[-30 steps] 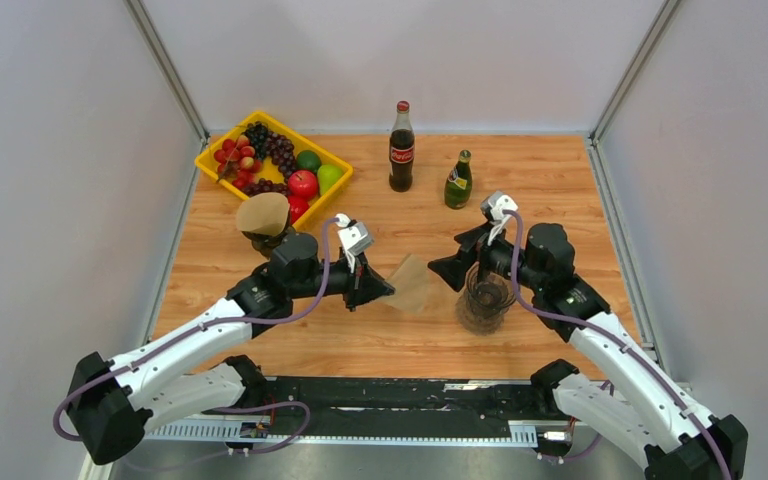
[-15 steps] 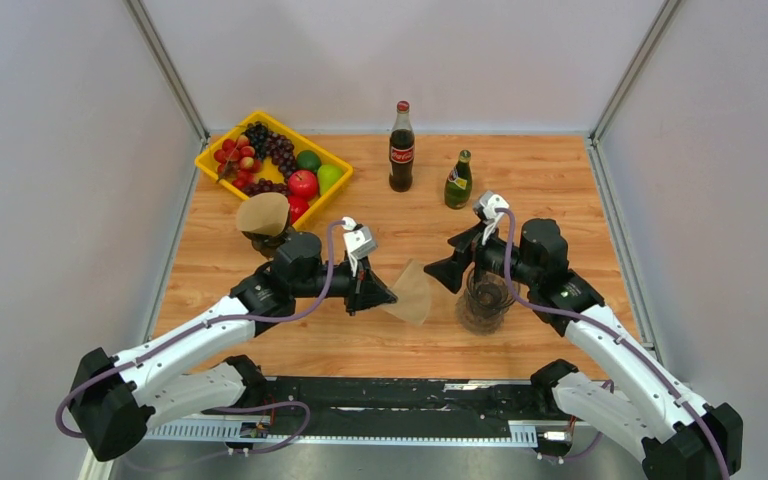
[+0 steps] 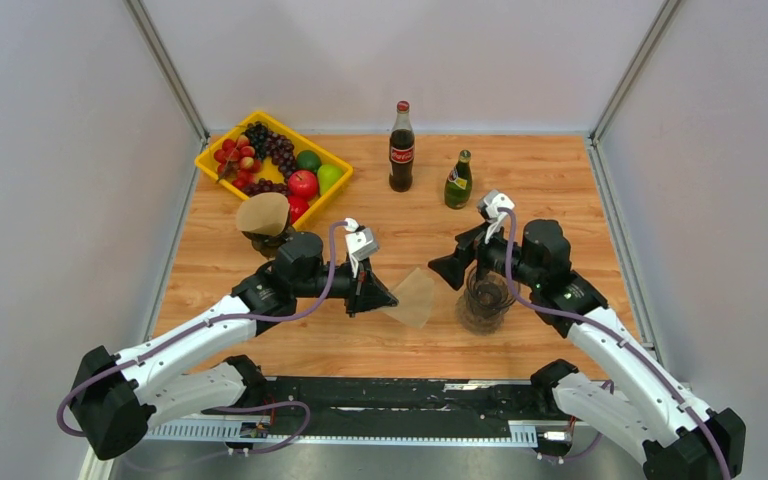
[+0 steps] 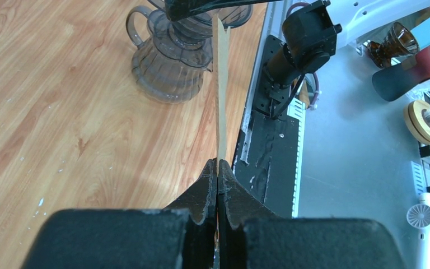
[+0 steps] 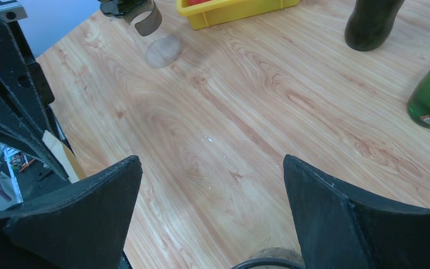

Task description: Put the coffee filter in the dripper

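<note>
My left gripper (image 3: 380, 297) is pinching the coffee filter (image 3: 412, 297) by one edge, the two fingers pressed flat against the paper. From my left wrist the filter (image 4: 221, 95) shows edge-on, a thin tan strip rising straight out from between the closed fingertips of the gripper (image 4: 218, 168). The filter is held up off the table (image 3: 550, 180), between my two grippers and just left of the dripper (image 3: 485, 295). From the left wrist its far edge lines up with the clear ribbed dripper (image 4: 171, 61), which stands upright on the wood.

My right gripper (image 3: 447, 272) is spread wide and holds nothing. It points toward the filter from above the dripper's left side. From that wrist, the table shows between the spread fingers of the gripper (image 5: 211, 162), a corner of the filter (image 5: 61, 154) sits at the left, and the dripper's rim (image 5: 269, 260) just shows at the bottom edge.

Compared with a second ago, my left gripper has barely moved, and the filter hangs about as before. My right gripper has barely shifted, and the dripper has not moved.
</note>
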